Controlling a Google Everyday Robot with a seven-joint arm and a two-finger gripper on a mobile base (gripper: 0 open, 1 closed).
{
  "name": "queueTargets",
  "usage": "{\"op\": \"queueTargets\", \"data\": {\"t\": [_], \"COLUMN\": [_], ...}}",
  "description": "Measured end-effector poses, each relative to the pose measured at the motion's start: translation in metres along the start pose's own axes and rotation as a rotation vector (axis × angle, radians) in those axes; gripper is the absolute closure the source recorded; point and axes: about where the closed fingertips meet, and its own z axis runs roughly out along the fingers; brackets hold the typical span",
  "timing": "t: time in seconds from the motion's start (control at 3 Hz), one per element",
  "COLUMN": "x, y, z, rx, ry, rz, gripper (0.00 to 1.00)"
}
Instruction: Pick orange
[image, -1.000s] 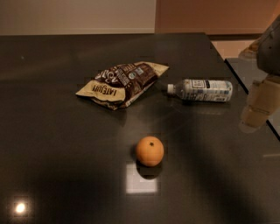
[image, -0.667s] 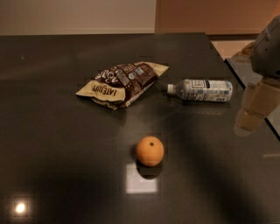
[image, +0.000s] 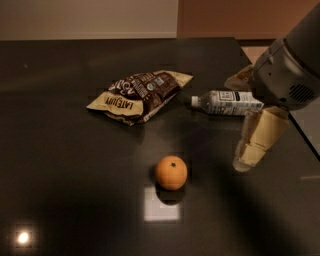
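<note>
The orange (image: 171, 172) is a small round fruit with a dark stem dot. It sits alone on the dark table (image: 60, 150), near the middle front. My gripper (image: 248, 152) hangs from the grey arm (image: 287, 75) at the right side. It is above the table, to the right of the orange and apart from it, well higher than the fruit. Nothing shows in the gripper.
A brown and cream chip bag (image: 140, 95) lies behind the orange to the left. A clear plastic bottle (image: 227, 102) lies on its side behind the gripper. The table's right edge (image: 307, 142) runs just past the arm.
The arm and gripper have moved left and a little lower, farther into view and closer to the orange. The orange, bag and bottle have not moved.
</note>
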Motion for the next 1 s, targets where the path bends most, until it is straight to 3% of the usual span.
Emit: {"op": "queueTargets", "data": {"t": [0.33,1.0], "x": [-0.017,-0.035], "y": [0.01,0.028], "z": [0.028,0.075], "rx": [-0.051,-0.136], "ry": [-0.054,-0.096], "rz": [-0.041,-0.097], "gripper": [0.0,0.0]}}
